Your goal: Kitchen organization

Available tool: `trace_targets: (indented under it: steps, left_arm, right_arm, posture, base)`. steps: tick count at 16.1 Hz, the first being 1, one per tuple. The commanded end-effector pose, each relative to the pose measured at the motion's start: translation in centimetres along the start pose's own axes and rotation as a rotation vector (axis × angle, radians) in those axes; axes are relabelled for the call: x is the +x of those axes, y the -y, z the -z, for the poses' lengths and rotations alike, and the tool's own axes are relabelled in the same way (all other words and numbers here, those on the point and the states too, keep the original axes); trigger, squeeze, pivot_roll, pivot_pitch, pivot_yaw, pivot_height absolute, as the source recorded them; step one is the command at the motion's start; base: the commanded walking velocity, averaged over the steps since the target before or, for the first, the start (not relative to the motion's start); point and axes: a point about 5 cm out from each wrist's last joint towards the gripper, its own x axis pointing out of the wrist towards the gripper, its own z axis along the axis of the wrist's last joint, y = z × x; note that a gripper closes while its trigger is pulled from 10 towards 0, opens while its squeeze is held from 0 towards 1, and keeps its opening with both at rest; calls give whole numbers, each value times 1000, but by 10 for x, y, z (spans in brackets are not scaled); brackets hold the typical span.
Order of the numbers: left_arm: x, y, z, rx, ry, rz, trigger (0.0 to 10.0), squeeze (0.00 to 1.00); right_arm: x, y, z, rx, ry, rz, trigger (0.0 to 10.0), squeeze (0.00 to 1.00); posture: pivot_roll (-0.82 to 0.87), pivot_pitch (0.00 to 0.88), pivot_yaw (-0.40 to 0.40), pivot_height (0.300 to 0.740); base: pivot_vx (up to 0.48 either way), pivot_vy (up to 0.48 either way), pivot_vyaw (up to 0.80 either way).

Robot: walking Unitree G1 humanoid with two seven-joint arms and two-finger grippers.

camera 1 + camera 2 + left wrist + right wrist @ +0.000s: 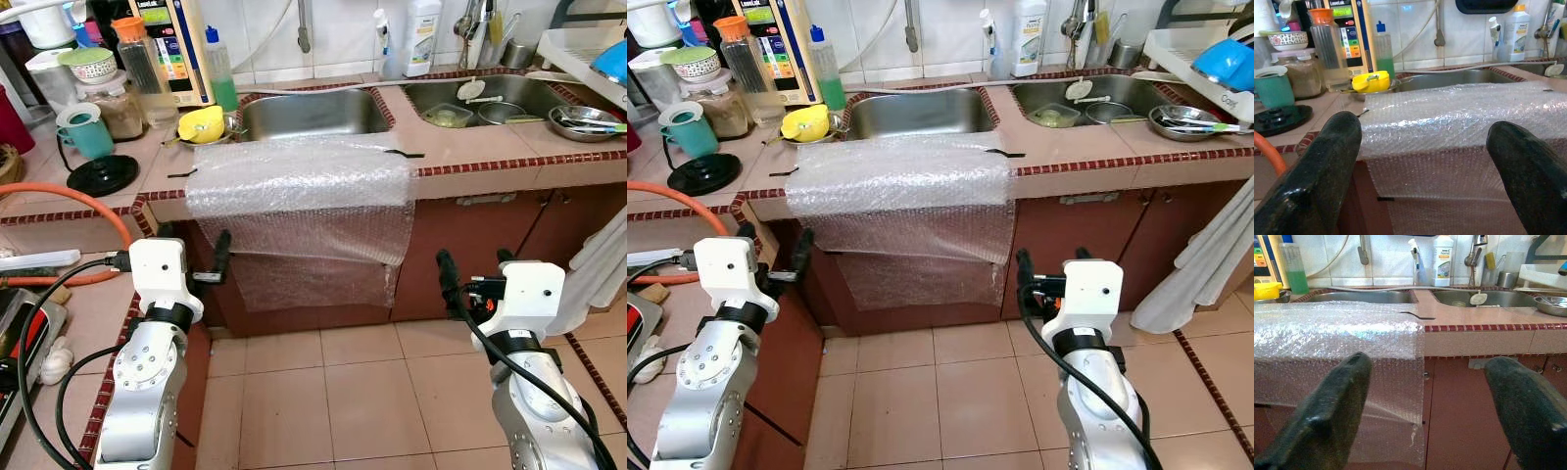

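Just ahead of the left gripper (193, 257) and right gripper (474, 272), both held with fingers spread and empty, the bubble wrap (304, 196) is draped over the counter edge (509, 166). Its hanging corners should be pinched evenly; the sink (312, 113) lies beyond.

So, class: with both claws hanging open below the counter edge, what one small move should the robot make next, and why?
Probably raise both arms toward the bubble wrap draped over the counter edge. The left claw and right claw are open, empty and apart from the sheet, each roughly level with its hanging part, one near each side, so closing that gap seems the likely first step.
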Motion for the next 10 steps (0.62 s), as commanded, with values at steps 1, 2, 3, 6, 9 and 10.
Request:
trace_targets:
  steps: [1, 2, 3, 6, 9, 10]
  left_arm:
    - [1, -4, -2, 10, 0, -18, 10000, 1000]
    - [1, -4, -2, 12, -6, -21, 10000, 1000]
    - [0, -4, -1, 13, -10, -22, 10000, 1000]
    - [0, -3, 0, 17, -23, -19, 10000, 1000]
    - [2, -3, -3, 41, -9, -9, 10000, 1000]
    - [2, -2, -6, 26, 15, 2, 10000, 0]
  right_arm:
    - [2, -4, -5, 8, 14, -16, 10000, 1000]
    - [2, -5, -5, 15, 12, -22, 10000, 1000]
    - [3, -7, -5, 24, 12, -31, 10000, 1000]
    - [4, -14, -9, 23, 28, -71, 10000, 1000]
    - [5, -12, -8, 22, 25, -65, 10000, 1000]
    - [5, -13, -8, 17, 22, -71, 10000, 812]
  posture:
    - [-10, 0, 88, 740]
    - [-10, 0, 88, 740]
    - [-12, 0, 89, 740]
    - [-17, 0, 95, 740]
    - [-19, 0, 99, 740]
    - [-19, 0, 99, 740]
  base:
    - [0, 0, 0]
    - [0, 0, 0]
    - [0, 0, 0]
    - [0, 0, 0]
    - [0, 0, 0]
    - [0, 0, 0]
